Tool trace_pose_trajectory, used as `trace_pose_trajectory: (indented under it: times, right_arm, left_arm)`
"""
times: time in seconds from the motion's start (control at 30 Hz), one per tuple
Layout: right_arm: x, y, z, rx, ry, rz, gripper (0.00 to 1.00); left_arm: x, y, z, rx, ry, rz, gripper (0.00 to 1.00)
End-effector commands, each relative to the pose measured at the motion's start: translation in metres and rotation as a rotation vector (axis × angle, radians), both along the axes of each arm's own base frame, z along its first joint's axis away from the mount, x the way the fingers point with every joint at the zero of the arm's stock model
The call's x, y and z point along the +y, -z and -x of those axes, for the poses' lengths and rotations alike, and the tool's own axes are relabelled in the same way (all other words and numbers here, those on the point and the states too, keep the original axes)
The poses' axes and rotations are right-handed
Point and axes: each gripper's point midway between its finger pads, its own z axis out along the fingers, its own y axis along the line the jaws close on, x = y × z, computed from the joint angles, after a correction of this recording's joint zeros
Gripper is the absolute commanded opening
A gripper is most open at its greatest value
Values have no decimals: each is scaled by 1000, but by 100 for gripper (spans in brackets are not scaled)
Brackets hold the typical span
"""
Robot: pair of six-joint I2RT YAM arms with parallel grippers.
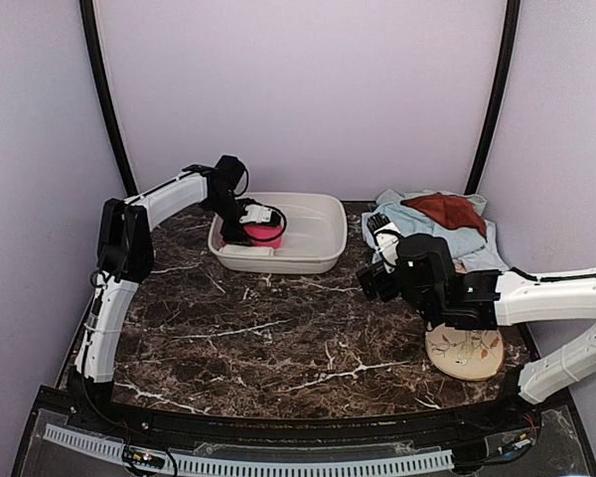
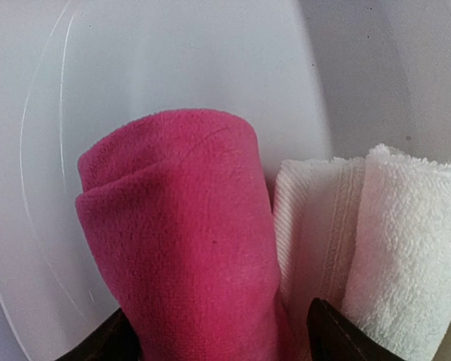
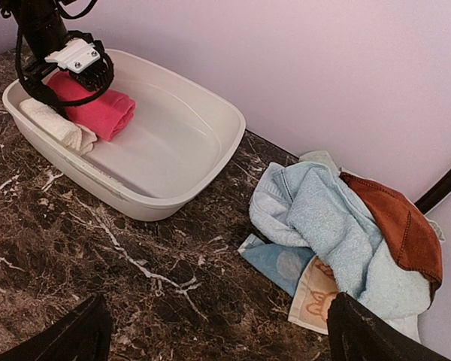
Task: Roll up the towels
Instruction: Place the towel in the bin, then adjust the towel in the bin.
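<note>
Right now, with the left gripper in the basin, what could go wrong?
The left gripper straddles the pink rolled towel in the white basin; lifting away, a finger may snag and loosen it. It lies beside the white rolled towel, so a nudge might disturb both. The light blue towel and rust-brown towel overlap; the right gripper may drag both.

The dark, white-veined marble tabletop (image 1: 278, 338) carried three things. A white plastic basin (image 1: 308, 261) stood near its far edge, slightly left of the middle. A loose heap of towels (image 1: 447, 238) lay in the far right corner, where a light blue towel (image 3: 316, 218) and a patterned beige towel (image 3: 310, 299) both touched the surface. A round beige disc (image 1: 467, 356) with a leaf pattern lay flat near the right edge, well apart from the basin.
</note>
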Motion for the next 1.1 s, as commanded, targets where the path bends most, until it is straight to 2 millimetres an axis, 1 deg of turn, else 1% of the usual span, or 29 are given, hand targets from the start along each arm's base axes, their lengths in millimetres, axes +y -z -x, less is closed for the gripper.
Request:
trace_pose_trajectory:
  times: [0.0,0.17,0.23,0.33,0.4,0.47,0.5,0.63,0.7,0.73,0.8,0.9,1.0,1.07]
  right_arm:
    - [-2,-16,-2,-12,17,-45,100]
    - [-4,-18,-2,-18,18,-41,100]
    - [-3,-19,-2,-19,18,-41,100]
    - [-3,-19,-2,-17,19,-38,100]
    - [-4,-16,-2,-12,19,-35,100]
    - [-3,-14,-2,-7,16,-35,100]
    - [-3,-13,-1,-4,15,-35,100]
    - [-2,-8,-2,6,15,-43,100]
    - [0,-5,-2,13,12,-43,100]
    - [1,-3,-2,17,11,-44,100]
    - [1,0,-2,23,9,-44,100]
    - [0,3,0,32,8,-49,100]
    - [-2,4,2,36,8,-60,100]
    - [-4,4,3,35,12,-62,100]
  left_arm:
    - [6,-45,2,-19,-27,40,79]
    - [9,-79,-7,-76,-39,92,85]
    - [8,-90,-8,-94,-45,116,88]
    - [1,-106,-8,-93,-68,184,92]
    - [-6,-107,-2,-57,-70,226,93]
    - [-14,-107,-6,-51,-99,271,93]
    - [-18,-107,-11,-54,-125,301,93]
    - [-28,-108,-52,-150,-302,413,90]
    - [-30,-96,-72,-246,-375,377,87]
    - [-29,-86,-82,-307,-406,329,86]
    - [-31,-65,-90,-355,-424,257,84]
    - [-32,-43,-91,-338,-418,213,84]
    - [-28,-12,-81,-280,-376,134,83]
    - [-21,1,-78,-250,-373,100,82]
